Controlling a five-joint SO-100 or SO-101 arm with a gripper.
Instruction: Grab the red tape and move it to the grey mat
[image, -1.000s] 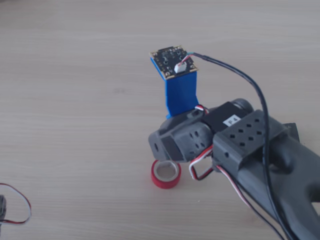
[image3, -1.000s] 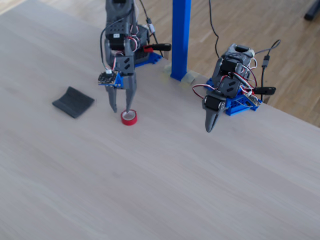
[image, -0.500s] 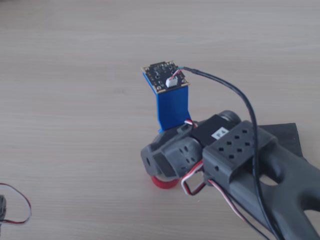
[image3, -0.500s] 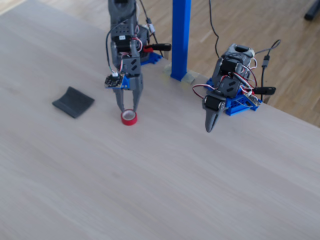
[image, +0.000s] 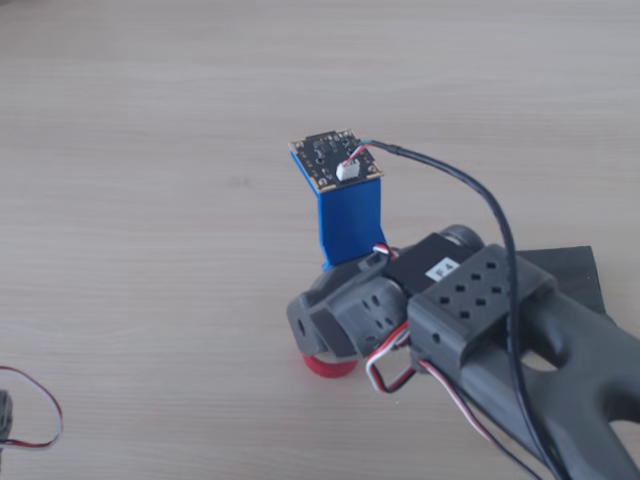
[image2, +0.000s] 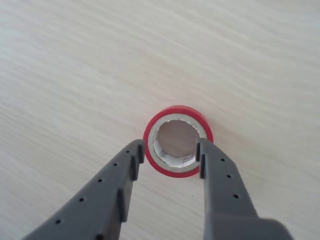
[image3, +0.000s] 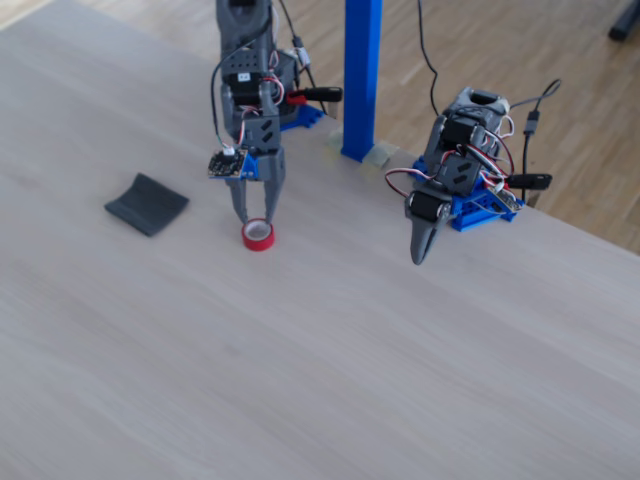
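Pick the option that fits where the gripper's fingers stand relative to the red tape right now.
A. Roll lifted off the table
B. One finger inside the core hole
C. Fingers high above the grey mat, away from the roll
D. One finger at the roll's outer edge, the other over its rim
D: in the wrist view the gripper has its left fingertip at the red tape's outer edge and the right one over its rim, the core hole empty and the roll flat on the table.

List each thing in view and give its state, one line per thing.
red tape: flat on the table, hole up, not lifted, off the mat.
gripper: open, left finger at the roll's outer edge, right finger over its rim.
grey mat: on the table, nothing on it.
second arm: parked, pointing down, holding nothing.
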